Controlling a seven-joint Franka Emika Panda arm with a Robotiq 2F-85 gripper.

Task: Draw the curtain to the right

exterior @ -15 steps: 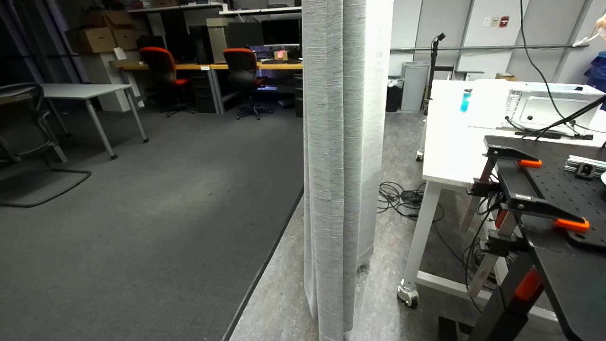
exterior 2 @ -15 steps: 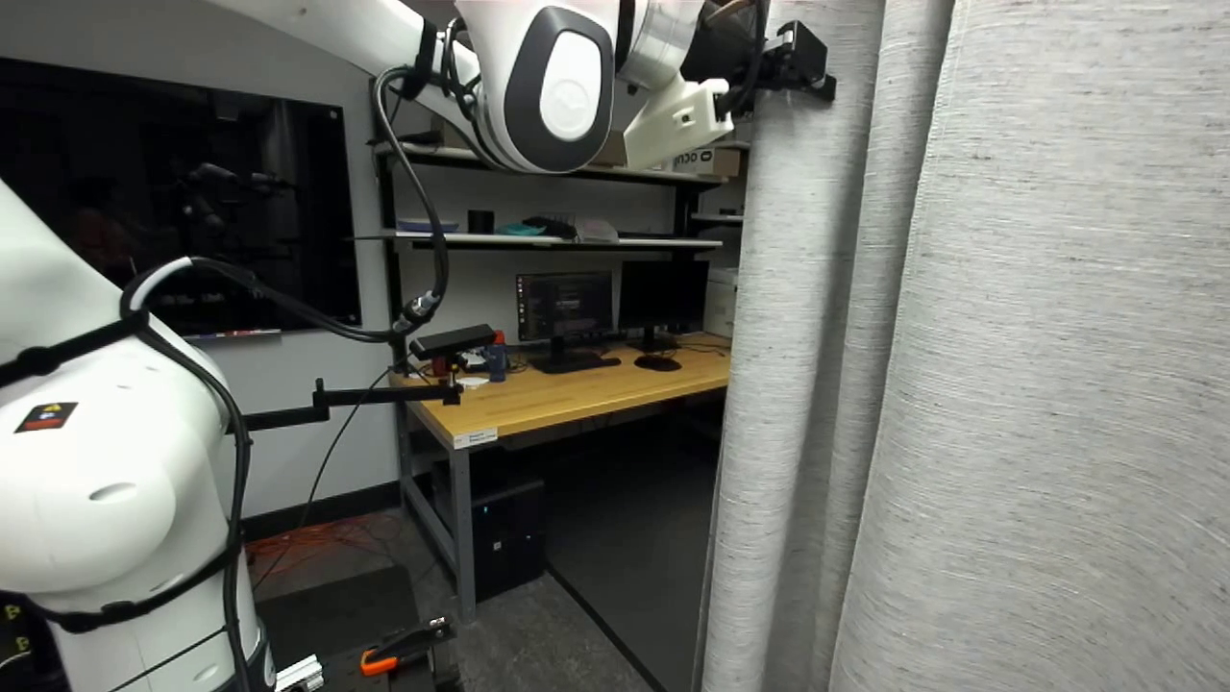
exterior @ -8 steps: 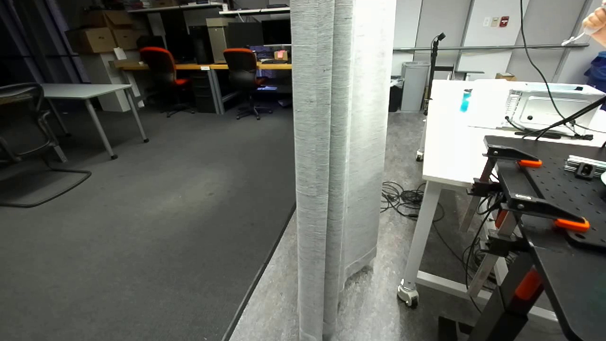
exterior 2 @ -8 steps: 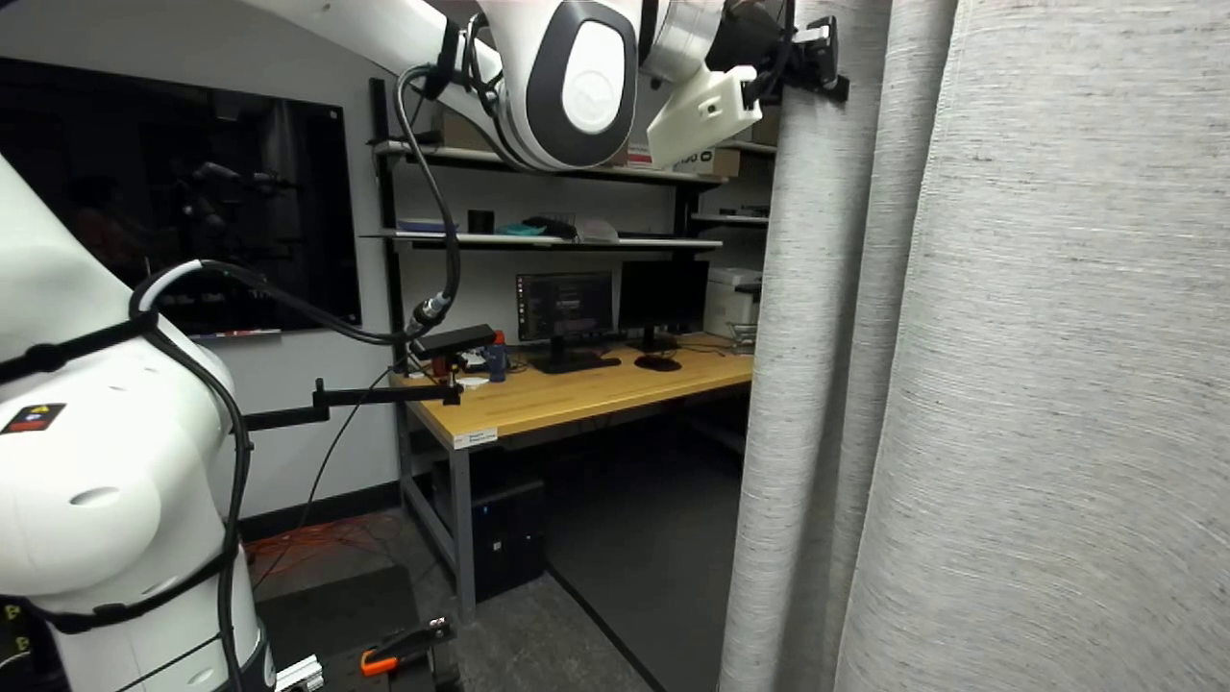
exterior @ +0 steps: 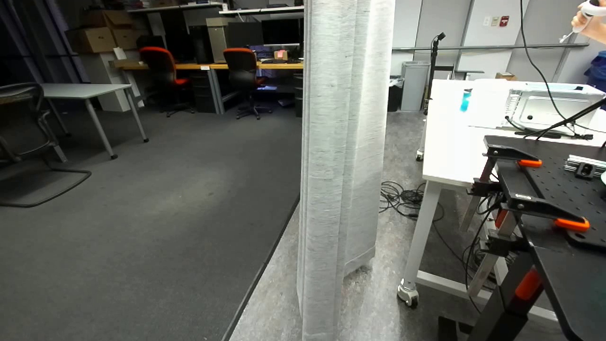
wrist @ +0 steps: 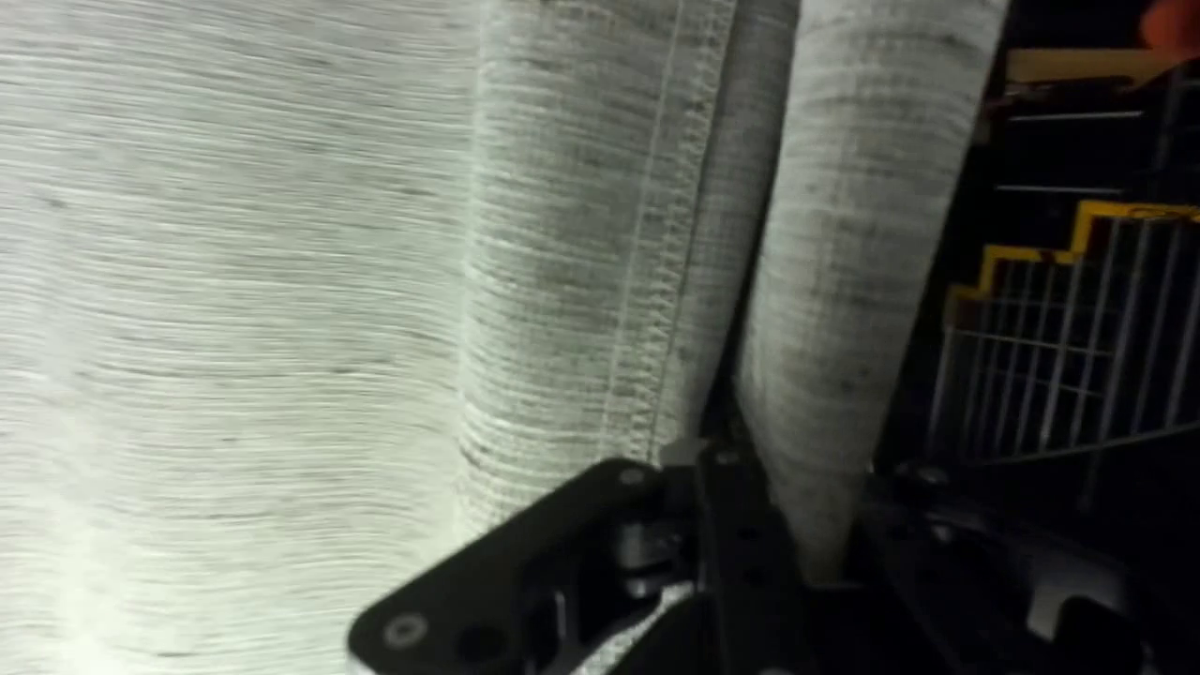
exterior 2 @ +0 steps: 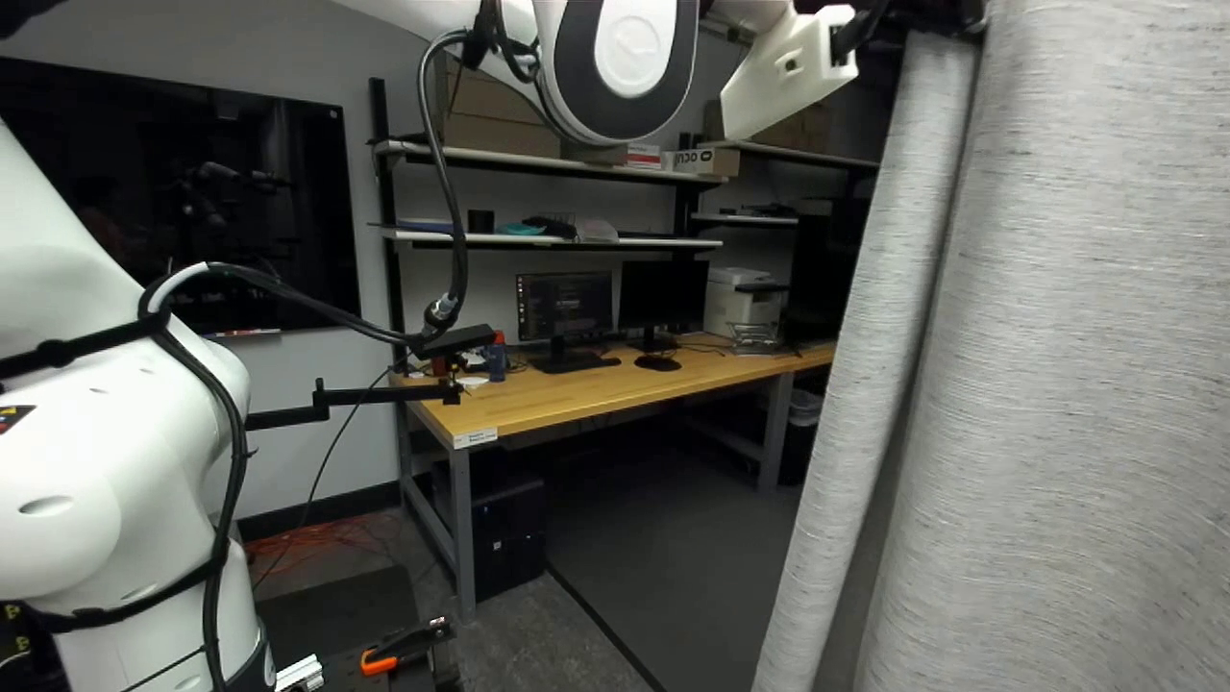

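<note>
Though shadow half hides pincer [wrist: 797, 478], it seems clamped on curtain [wrist: 862, 216]; curtain top out of view.

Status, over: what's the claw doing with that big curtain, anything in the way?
Gripper pinching one fold of the curtain. Curtain hanging, wooden desk showing past its edge. Nothing seen blocking it.

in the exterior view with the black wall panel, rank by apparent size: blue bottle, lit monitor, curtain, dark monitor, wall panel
1. Curtain, running out of frame
2. Wall panel, partly hidden
3. Lit monitor and dark monitor, too alike to rank
4. Blue bottle
</note>
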